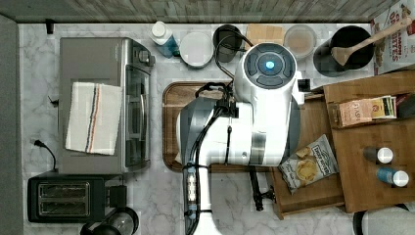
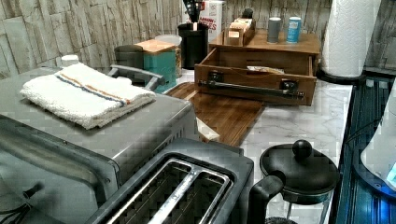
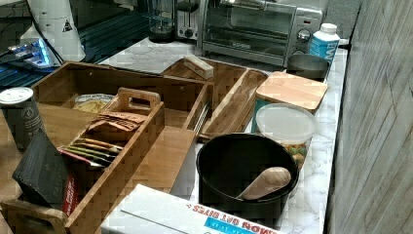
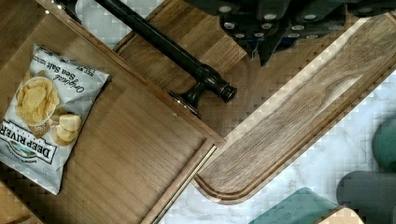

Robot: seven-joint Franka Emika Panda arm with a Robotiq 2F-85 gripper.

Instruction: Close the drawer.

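The drawer (image 1: 313, 191) stood pulled out from under the cabinet top (image 1: 372, 147), toward the top view's left, with a chip bag (image 1: 309, 169) lying flat on its bottom. Its dark bar handle (image 4: 173, 51) overhung the serving tray (image 4: 289, 121), so the front face was free to be pushed. The gripper (image 4: 266, 28) hung above the tray just beside the handle, holding nothing; its jaws were shut.

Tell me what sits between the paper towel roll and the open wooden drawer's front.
In the left view, bare white marble countertop separates the white paper towel roll from the light brown wooden drawer with its black bar handle.
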